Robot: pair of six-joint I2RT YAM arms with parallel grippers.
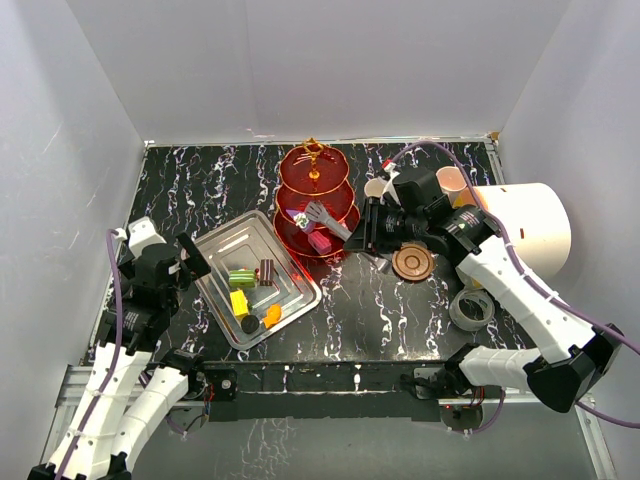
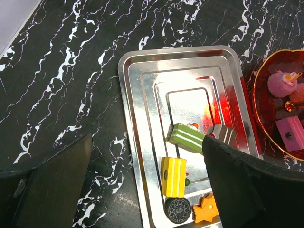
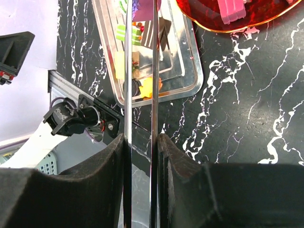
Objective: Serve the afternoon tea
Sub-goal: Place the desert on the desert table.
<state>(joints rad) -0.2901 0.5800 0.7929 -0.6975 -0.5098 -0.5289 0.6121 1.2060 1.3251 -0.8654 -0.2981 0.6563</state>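
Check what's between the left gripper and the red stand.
Top view: the silver tray holding block sweets lies between the open left gripper and the red stand; the left wrist view shows it too.

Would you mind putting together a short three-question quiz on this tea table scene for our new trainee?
1. True or false: the left gripper is shut on a sweet.
2. What is the right gripper holding? A) silver tongs B) a blue cup C) a brown saucer
3. Fill in: the yellow block sweet lies in the ______.
Key: 1 false, it is open and empty; 2 A; 3 silver tray.
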